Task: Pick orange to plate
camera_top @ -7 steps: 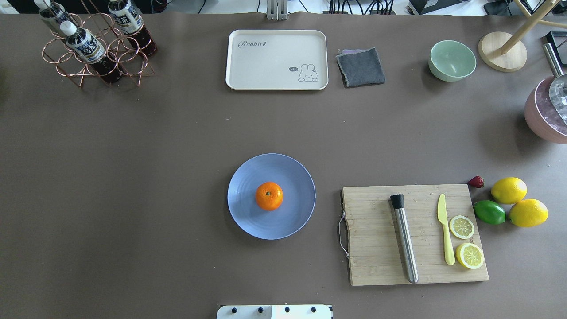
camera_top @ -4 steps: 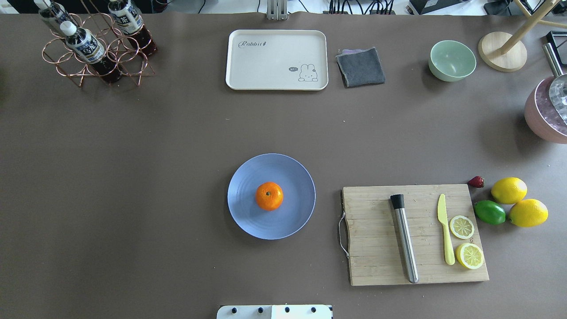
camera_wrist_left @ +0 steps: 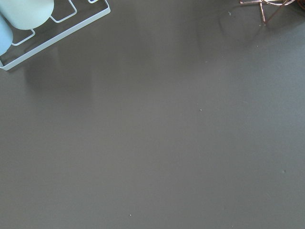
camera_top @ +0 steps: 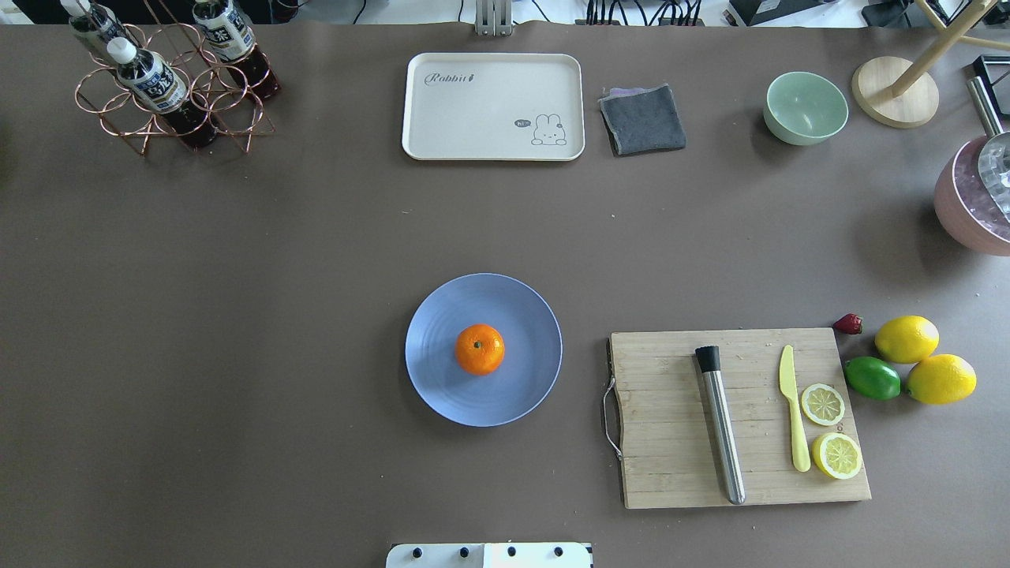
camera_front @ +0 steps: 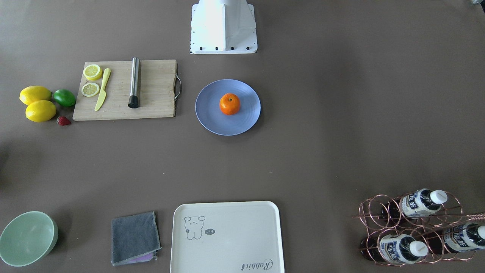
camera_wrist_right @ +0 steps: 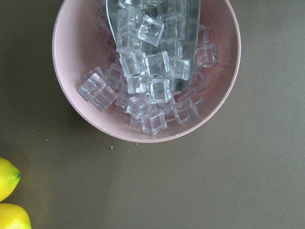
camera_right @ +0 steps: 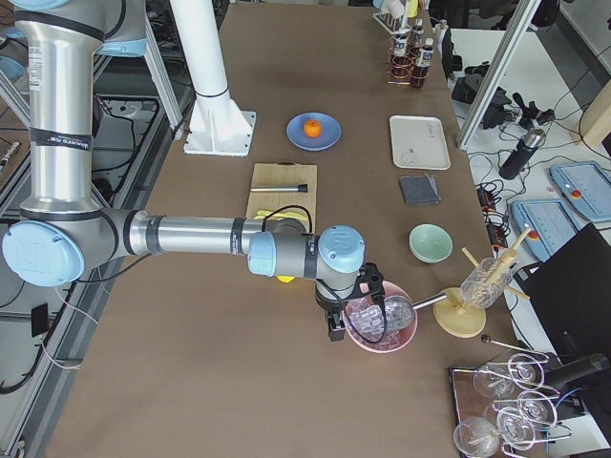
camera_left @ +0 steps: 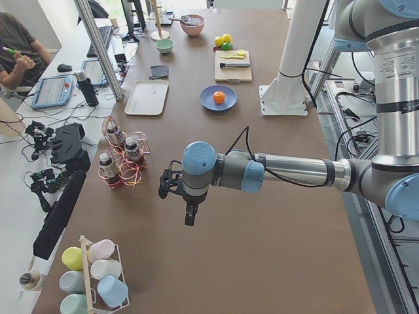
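Brown table (camera_top: 237, 315): orange (camera_top: 480, 349) on the plate (camera_top: 442, 388); pink bowl (camera_wrist_right: 71, 47) holds ice (camera_wrist_right: 157, 90).

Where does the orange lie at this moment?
In the overhead view the orange sits near the middle of the blue plate, and the wooden cutting board lies to the right of the plate in that view.

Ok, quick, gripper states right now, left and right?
Left gripper: cannot be told, seen only from the side.
Right gripper: cannot be told, side view only, near the pink ice bowl.
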